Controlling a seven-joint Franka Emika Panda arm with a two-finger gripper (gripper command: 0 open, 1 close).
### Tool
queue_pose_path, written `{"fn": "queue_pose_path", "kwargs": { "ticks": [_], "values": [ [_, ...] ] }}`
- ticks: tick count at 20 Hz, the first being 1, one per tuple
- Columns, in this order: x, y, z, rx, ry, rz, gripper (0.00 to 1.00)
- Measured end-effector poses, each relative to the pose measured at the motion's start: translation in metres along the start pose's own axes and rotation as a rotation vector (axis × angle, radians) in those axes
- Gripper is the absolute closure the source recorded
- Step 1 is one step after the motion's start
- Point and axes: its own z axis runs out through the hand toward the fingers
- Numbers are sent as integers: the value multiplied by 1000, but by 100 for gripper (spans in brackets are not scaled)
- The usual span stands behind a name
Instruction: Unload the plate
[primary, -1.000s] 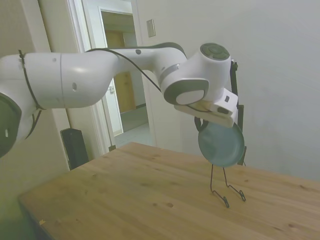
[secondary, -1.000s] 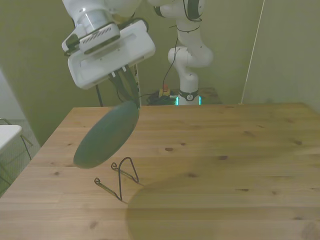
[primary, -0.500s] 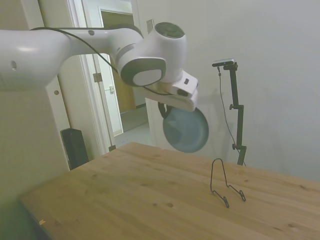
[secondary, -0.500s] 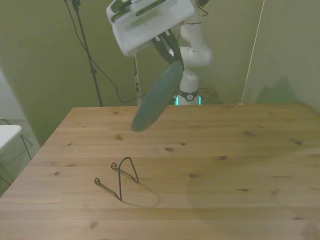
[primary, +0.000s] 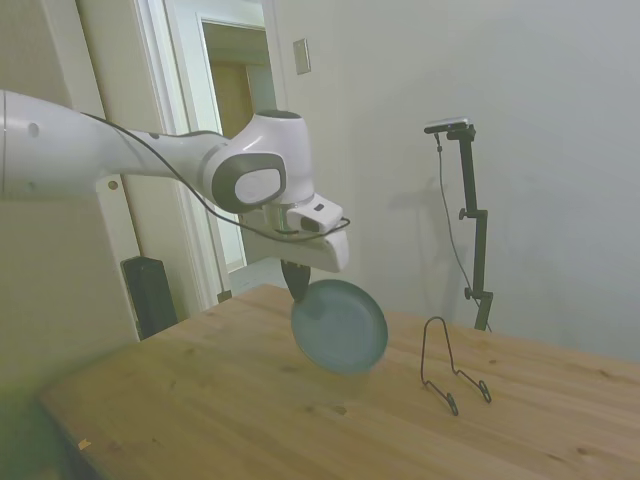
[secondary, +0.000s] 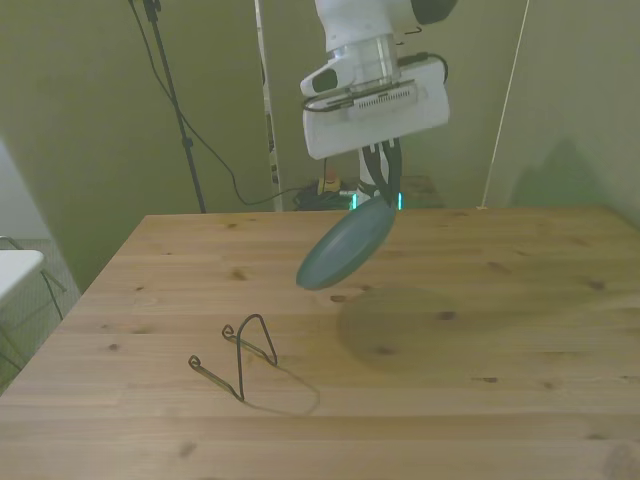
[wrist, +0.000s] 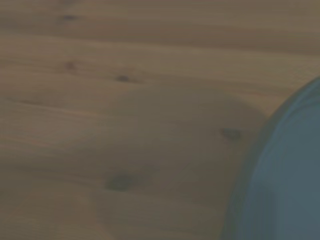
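Working across the front view from its left, you have the black wire stand (secondary: 237, 352) sitting bare on the wooden table (secondary: 520, 330), well apart from the load; toward the middle hangs the plate (secondary: 346, 244), tilted and clear of the wood, casting a round shadow on the boards just beneath it toward the front view's right. The gripper (secondary: 379, 176) pinches the plate by its upper rim, fingers closed on the edge, so the whole disc dangles below the grip. To finish this step well, I'd judge you should bring it down slowly over that open patch, let the low edge meet the wood first, then lay the plate flat before you release; a thin rim grip on a wide plate is likely to swing or slip if you rush or drop from height. Keep away from the stand so the rim cannot catch a wire. In the side view the arm (primary: 120, 165) reaches in roughly level from the picture's left, the wrist bent downward, the hand pointing at the table with the plate (primary: 339, 326) hanging under it, beside the stand (primary: 449, 364) but not touching it. The wrist view shows only blurred wood grain and a curved slice of the plate (wrist: 285, 175).
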Motion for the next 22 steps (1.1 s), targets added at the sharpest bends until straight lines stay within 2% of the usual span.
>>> {"fn": "queue_pose_path", "kwargs": {
  "ticks": [3,7,11,22],
  "values": [
    [3,0,34,-129,14,37,100],
    [6,5,76,-199,27,44,100],
    [4,9,106,-221,42,39,100],
    [-2,8,142,-213,64,43,100]
  ]
}}
